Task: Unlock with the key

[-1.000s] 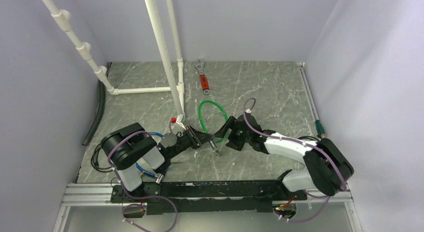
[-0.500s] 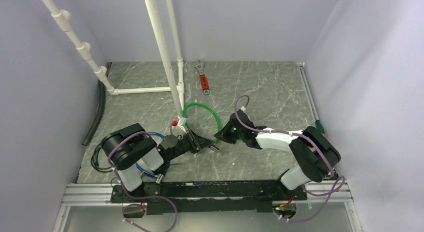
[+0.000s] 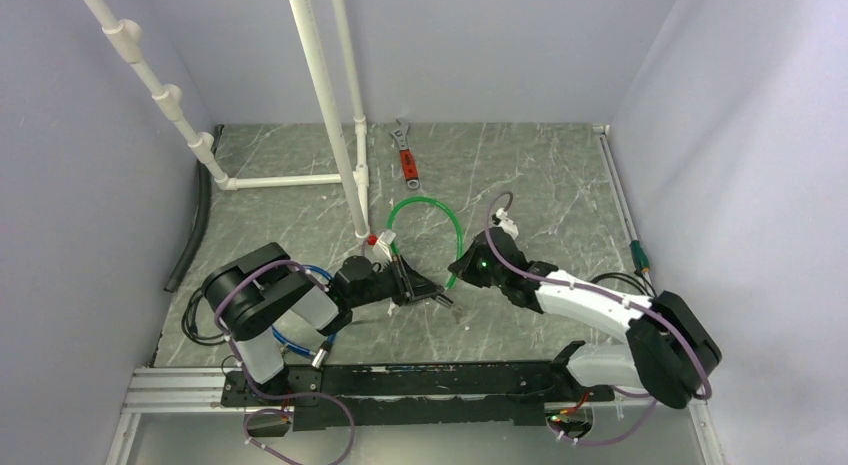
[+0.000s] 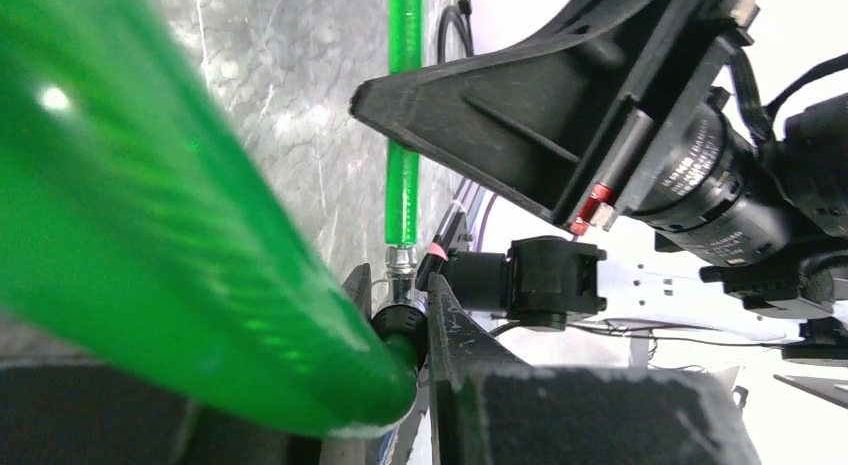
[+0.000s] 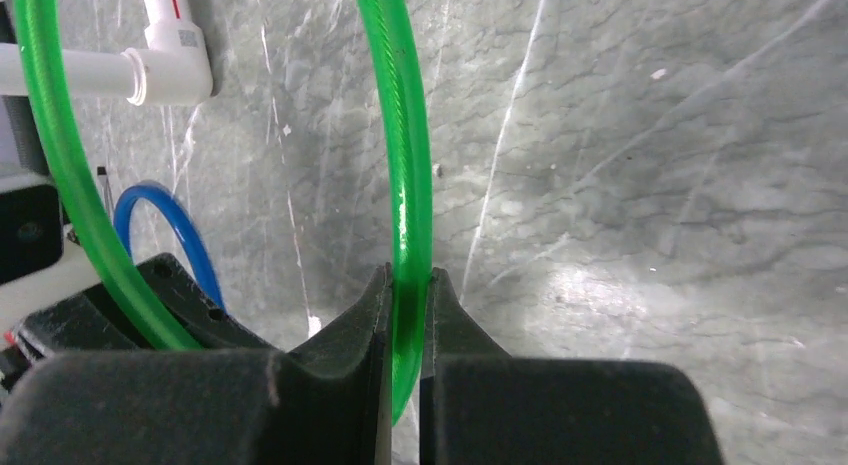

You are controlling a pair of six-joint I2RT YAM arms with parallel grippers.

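My left gripper (image 3: 428,290) is low over the floor, shut on the black lock body (image 4: 400,323) at one end of the green cable (image 3: 428,205). A silver ferrule (image 4: 401,260) leaves the lock just past the fingertips. A tiny silvery piece (image 3: 453,308) sticks out by the lock towards the lower right. It may be the key, but it is too small to tell. My right gripper (image 5: 408,285) faces the left one and is shut on the green cable (image 5: 405,145), which runs straight between its fingers. The loop arches between both grippers.
White PVC pipes (image 3: 325,115) rise at the back left, with an elbow (image 5: 165,70) close to the loop. A red-handled wrench (image 3: 406,160) lies at the back. A blue cable (image 3: 312,275) curls by the left arm. A dark hose (image 3: 190,235) lines the left wall.
My right gripper has closed on the green cable. My left gripper has slid right with the lock, and the green loop has swung left, then back to the right.
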